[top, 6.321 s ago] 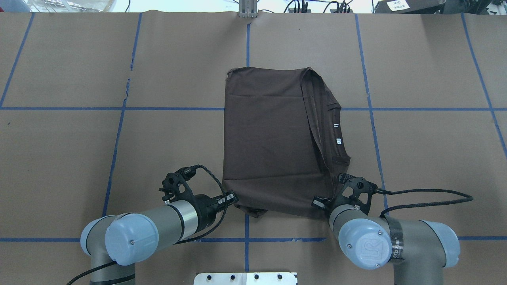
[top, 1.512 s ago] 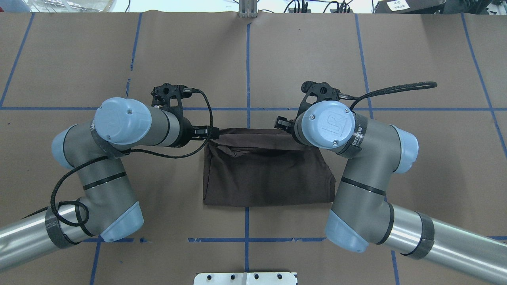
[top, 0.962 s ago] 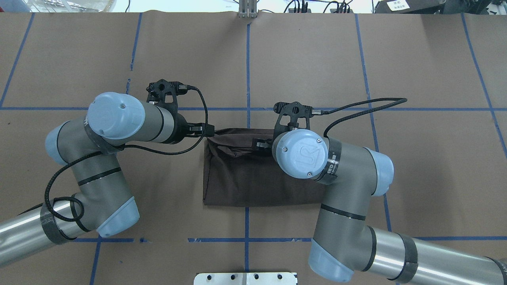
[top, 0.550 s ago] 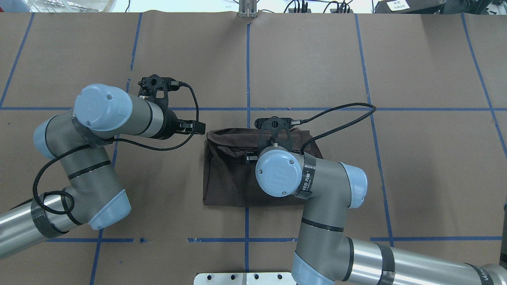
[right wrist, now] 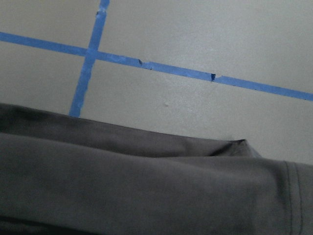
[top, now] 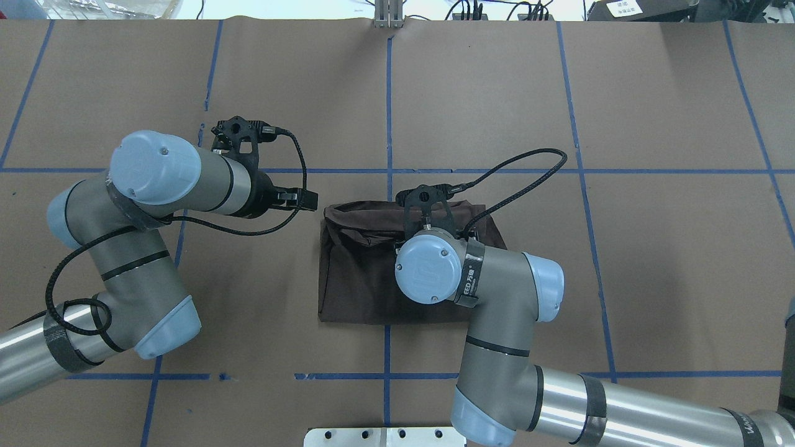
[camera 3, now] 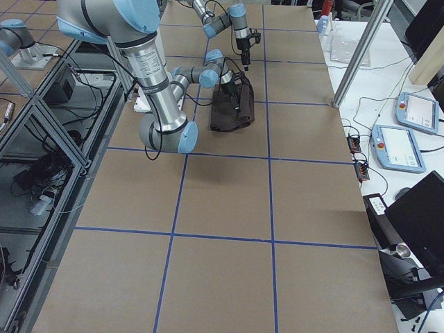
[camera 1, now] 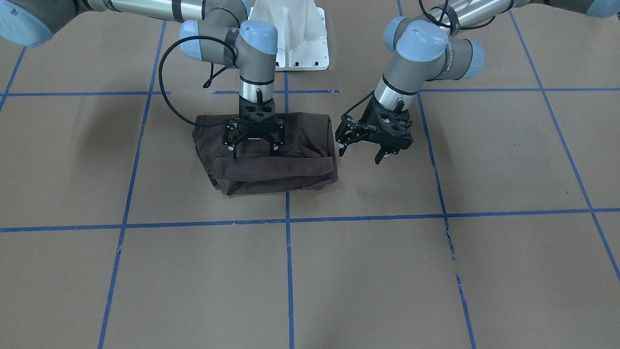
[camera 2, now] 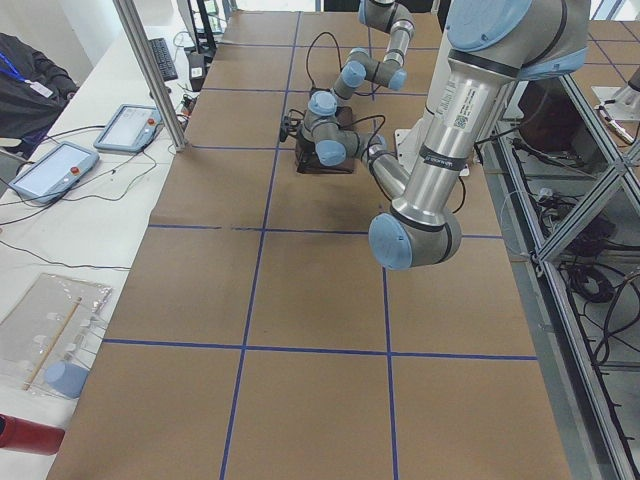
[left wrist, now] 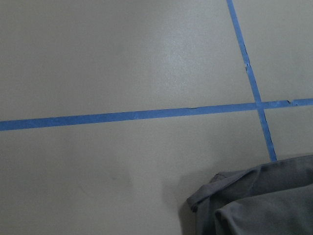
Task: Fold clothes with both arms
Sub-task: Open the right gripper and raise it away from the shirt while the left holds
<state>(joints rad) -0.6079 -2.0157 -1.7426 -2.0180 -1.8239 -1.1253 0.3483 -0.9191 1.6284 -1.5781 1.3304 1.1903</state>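
My right gripper [camera 1: 253,152], a black 2-finger claw, points down at a slant over the dark brown-grey folded cotton T-shirt [camera 1: 271,167]. Its fingers are spread apart with nothing between them, and I cannot tell whether the tips touch the cloth. My left gripper [camera 1: 359,157], also black, has its 2 fingers apart and empty over bare table, just beside the shirt's short edge on my left and clear of it. The shirt lies near the middle of the brown paper-covered table [top: 497,93], across the blue tape centre line [top: 389,124], folded into a flat oblong. Its long axis runs side to side, from my left to my right. A thicker folded band lies along the long edge farthest from my base. My left wrist camera catches only 1 corner of the cloth.
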